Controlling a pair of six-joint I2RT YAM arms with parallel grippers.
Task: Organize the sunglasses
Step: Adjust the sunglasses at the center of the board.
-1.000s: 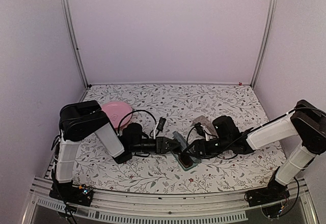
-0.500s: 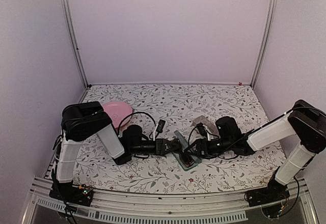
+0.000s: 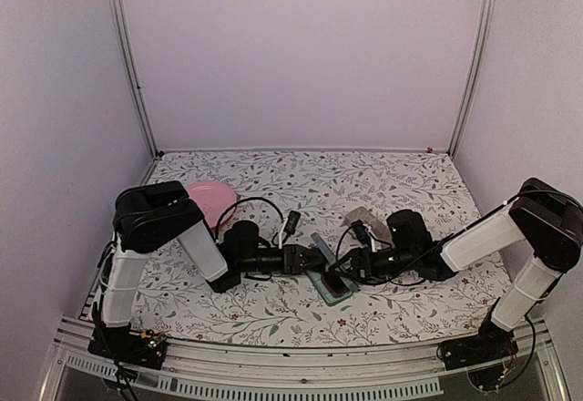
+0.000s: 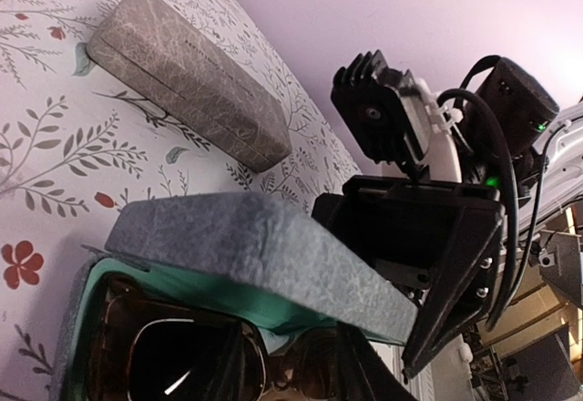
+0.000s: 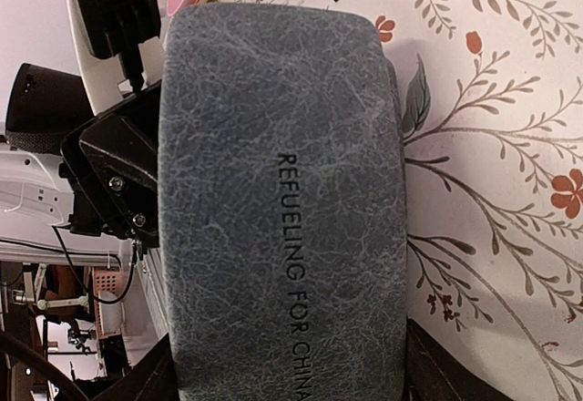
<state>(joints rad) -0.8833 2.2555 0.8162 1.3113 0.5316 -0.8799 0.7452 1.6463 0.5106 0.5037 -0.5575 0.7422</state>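
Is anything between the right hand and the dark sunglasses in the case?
Yes. The half-raised blue-grey lid, gripped by the right hand, stands open beside the sunglasses lying in the case.

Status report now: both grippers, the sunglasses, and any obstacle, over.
Left gripper at the open blue-grey case, grip unclear. Right gripper appears to hold its lid. Dark sunglasses inside the case. Grey-brown case lies behind, apart.
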